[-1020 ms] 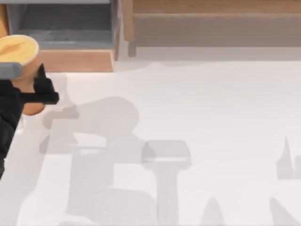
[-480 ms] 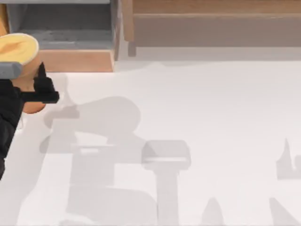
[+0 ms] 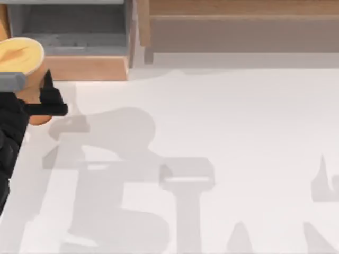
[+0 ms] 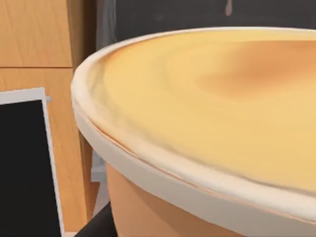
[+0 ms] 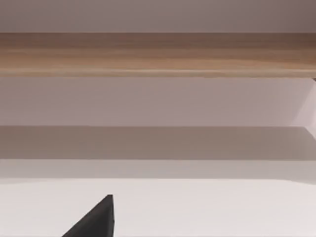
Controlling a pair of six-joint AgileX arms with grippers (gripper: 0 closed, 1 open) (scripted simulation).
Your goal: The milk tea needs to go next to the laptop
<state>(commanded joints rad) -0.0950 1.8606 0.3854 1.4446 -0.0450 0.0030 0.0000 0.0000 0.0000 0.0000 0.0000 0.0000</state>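
The left gripper is squeezing the milk tea tight, and it may tip if the fingers are slipping.

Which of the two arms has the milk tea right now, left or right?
The left arm: its gripper clasps the milk tea at the table's left edge, beside the laptop. The right gripper is over bare table.

Your left arm comes in at the table's nine o'clock edge, its left gripper closed around the milk tea
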